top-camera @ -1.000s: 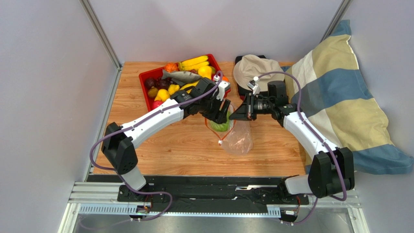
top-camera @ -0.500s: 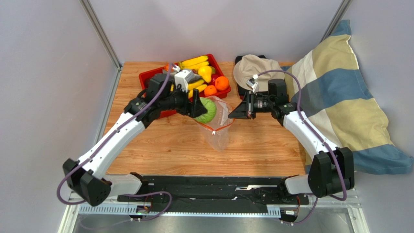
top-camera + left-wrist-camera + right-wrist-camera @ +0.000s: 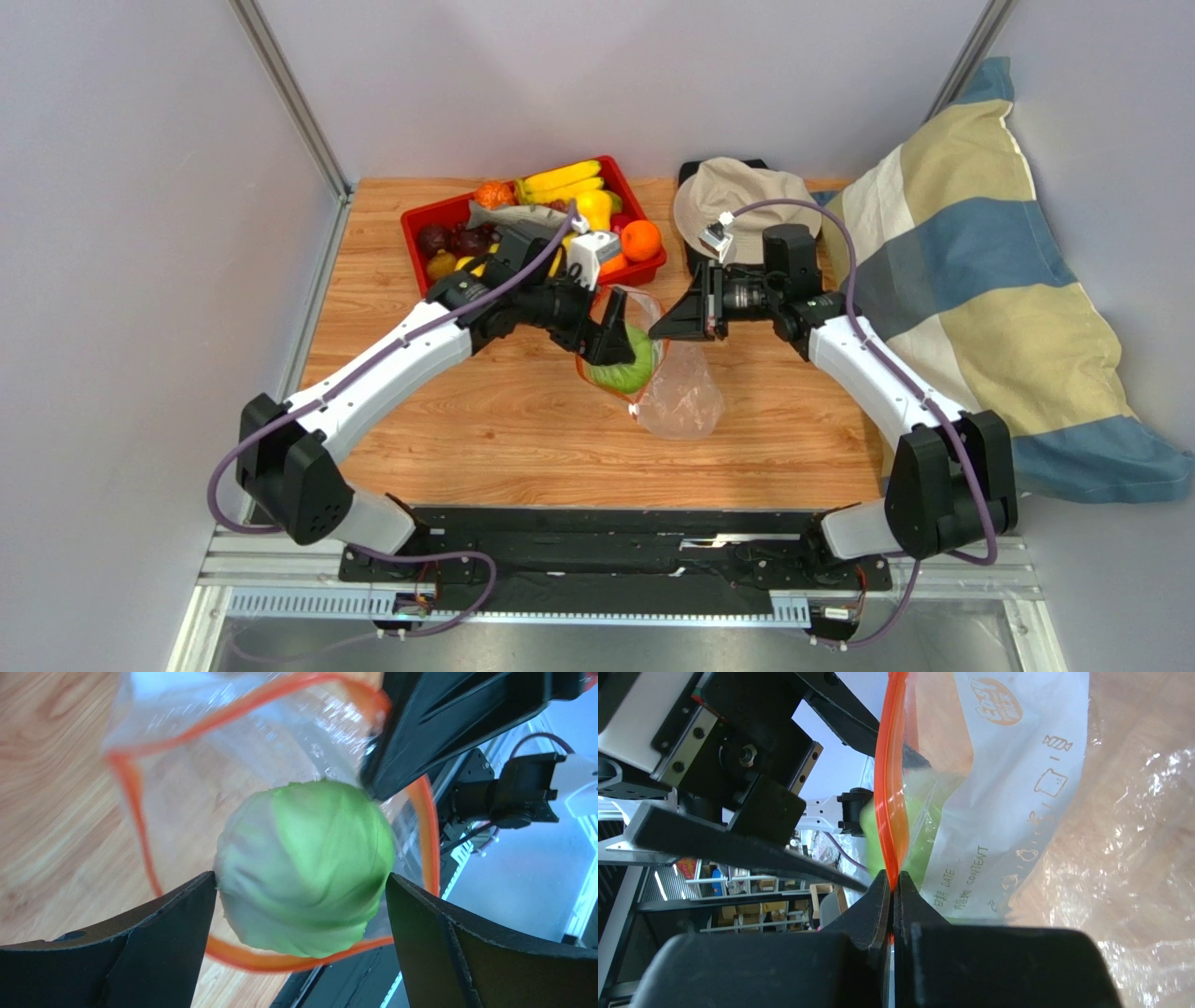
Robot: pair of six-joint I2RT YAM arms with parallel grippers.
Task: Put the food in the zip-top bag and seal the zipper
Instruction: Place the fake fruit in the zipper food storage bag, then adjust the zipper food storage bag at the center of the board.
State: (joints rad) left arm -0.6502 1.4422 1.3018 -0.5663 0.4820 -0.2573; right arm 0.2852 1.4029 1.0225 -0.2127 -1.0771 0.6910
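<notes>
Bag [image 3: 685, 399], one, clear and crinkly, hangs above the table [image 3: 463, 420], one green ball [image 3: 626, 364] at its mouth. Left wrist: left gripper [image 3: 300, 885] spread wide, gripping nothing, ball within the orange zipper [image 3: 130, 805] loop. Right wrist: right gripper [image 3: 892, 882] pinched tight on that zipper.

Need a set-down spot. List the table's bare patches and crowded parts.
Bare: the table strip between the zip-top bag and the near edge; the left margin beside the red tray. Crowded: back edge with hat and pillow; centre, where left gripper and right gripper meet the bag.
</notes>
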